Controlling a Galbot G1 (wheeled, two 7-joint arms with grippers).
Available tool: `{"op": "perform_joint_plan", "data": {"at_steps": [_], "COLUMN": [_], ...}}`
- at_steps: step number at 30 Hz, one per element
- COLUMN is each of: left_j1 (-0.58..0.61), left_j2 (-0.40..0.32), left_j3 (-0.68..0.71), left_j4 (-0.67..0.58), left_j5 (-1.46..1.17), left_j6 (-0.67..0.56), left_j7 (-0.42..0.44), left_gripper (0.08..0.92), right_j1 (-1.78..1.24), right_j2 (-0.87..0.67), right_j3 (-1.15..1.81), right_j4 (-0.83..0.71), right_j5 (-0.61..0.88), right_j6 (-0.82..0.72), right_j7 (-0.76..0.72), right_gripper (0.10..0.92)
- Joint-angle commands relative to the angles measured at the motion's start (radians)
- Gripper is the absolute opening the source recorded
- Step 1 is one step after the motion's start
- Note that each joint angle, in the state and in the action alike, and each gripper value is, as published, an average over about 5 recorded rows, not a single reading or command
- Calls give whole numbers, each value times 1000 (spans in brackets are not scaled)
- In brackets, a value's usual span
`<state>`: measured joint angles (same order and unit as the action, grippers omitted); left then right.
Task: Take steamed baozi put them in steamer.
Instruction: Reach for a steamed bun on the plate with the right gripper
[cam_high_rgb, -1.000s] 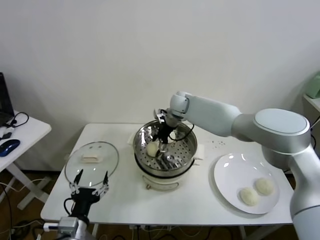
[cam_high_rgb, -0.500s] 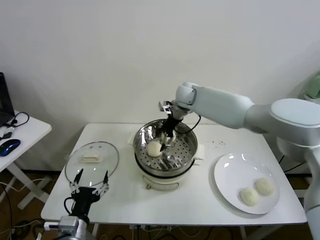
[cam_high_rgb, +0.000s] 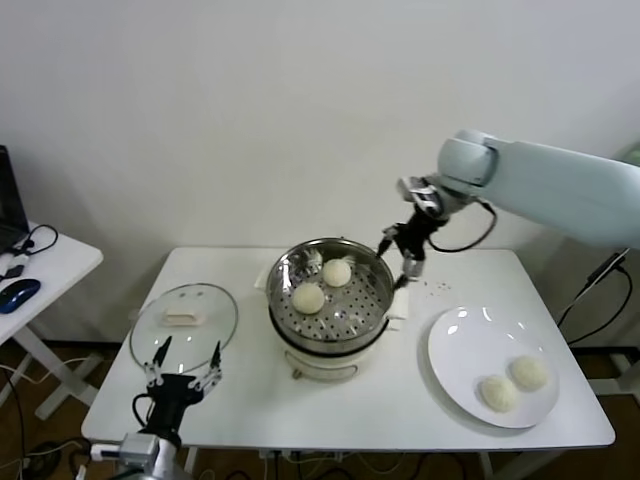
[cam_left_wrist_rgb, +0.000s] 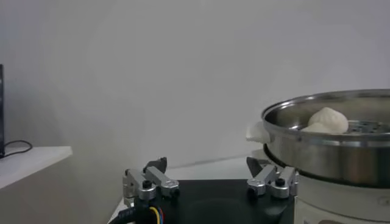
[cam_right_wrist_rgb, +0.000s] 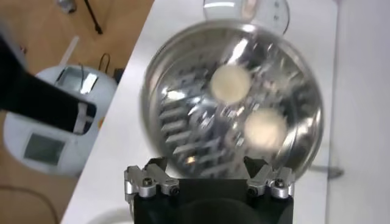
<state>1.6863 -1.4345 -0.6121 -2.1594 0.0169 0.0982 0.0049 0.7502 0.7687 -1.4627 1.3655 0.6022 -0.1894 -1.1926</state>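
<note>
Two steamed baozi are seen inside the steamer, resting apart on its perforated bottom near the rear and the left. Two further baozi are left on the white plate at the table's right front, side by side. The right gripper is held in the air beside the steamer's right rim, its fingers spread wide with nothing between them. The left gripper is held raised at the table's front left edge, its fingers likewise spread apart and empty. The glass lid is laid flat on the white table left of the steamer, just behind the left gripper. A blue mouse is seen on a side desk at the far left.
</note>
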Motion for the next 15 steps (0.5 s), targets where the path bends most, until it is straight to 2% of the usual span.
{"op": "perform_joint_plan", "data": {"at_steps": [1, 8, 15], "left_j1": [-5, -18, -10], "left_j2": [9, 5, 2], "left_j3": [-4, -2, -1], "left_j4": [18, 28, 43], "left_j5": [-22, -21, -12], "left_j6": [-86, -87, -82], "left_j7": [26, 27, 25], "left_gripper": [823, 823, 823], "right_j1": [-113, -318, -592], "right_j2": [-403, -488, -486], "right_j3": [37, 144, 366], "right_j4": [214, 191, 136], "right_j5": [-305, -429, -497], "right_j6": [79, 124, 138], "right_j7": [-7, 7, 33], "right_gripper": [823, 823, 823]}}
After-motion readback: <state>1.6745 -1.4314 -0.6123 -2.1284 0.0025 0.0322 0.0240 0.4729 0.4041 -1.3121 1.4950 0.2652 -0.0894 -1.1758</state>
